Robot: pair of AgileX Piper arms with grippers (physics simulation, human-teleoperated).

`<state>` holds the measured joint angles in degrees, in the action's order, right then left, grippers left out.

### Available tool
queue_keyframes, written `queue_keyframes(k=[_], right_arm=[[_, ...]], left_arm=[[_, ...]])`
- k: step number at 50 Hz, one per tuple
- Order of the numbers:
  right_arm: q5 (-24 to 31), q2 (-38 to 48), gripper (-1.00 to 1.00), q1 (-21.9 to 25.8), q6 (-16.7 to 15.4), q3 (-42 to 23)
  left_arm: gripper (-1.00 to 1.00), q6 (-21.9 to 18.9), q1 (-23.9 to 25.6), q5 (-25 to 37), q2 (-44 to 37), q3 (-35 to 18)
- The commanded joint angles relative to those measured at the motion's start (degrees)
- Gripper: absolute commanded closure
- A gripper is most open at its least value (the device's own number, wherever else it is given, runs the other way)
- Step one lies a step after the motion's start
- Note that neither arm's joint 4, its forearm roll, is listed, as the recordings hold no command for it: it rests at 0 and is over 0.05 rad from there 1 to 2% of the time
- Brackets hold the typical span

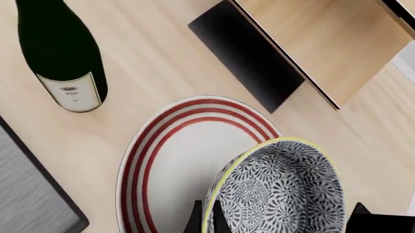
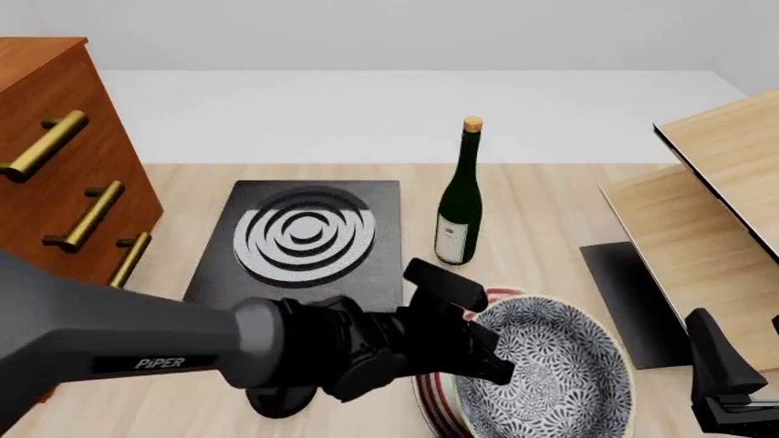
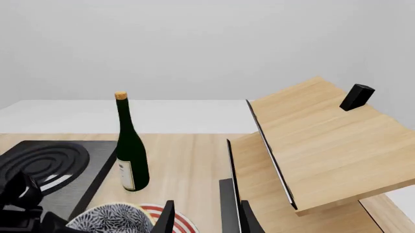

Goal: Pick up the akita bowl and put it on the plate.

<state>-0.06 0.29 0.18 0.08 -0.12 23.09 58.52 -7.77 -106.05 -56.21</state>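
The akita bowl (image 2: pixel 548 374), black-and-white floral with a pale yellow rim, is held tilted over the plate's near right part. My left gripper (image 2: pixel 487 360) is shut on the bowl's left rim, and in the left wrist view its fingertips (image 1: pixel 194 221) pinch the bowl (image 1: pixel 285 189) at the rim. The plate (image 1: pixel 181 155) is white with red rings and lies under the bowl; only a red sliver of the plate (image 2: pixel 429 397) shows in the front view. My right gripper (image 2: pixel 718 383) stands open just right of the bowl, and nothing lies between its fingers (image 3: pixel 165 218).
A green wine bottle (image 2: pixel 459 205) stands just behind the plate. A black slab with grey rings (image 2: pixel 305 239) lies back left, beside a wooden drawer cabinet (image 2: pixel 61 164). A tilted wooden shelf unit (image 2: pixel 718 228) fills the right side, with a small black block (image 3: pixel 357 97) on it.
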Motion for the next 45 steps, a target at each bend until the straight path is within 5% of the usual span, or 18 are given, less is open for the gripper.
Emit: queue_keyframes(k=[1, 23, 24, 45], right_arm=[[0.0, 0.0, -1.0, 0.0, 0.0, 0.0], [0.0, 0.0, -1.0, 0.0, 0.0, 0.0], [0.0, 0.0, -1.0, 0.0, 0.0, 0.0], [0.0, 0.0, -1.0, 0.0, 0.0, 0.0]], left_arm=[[1.0, 0.1, 0.0, -0.9, -0.8, -0.1], [1.0, 0.4, -0.2, -1.7, -2.1, 0.0], [-1.0, -0.2, -0.1, -1.5, -1.9, 0.0], [-1.0, -1.7, -0.9, -0.8, 1.8, 0.4]])
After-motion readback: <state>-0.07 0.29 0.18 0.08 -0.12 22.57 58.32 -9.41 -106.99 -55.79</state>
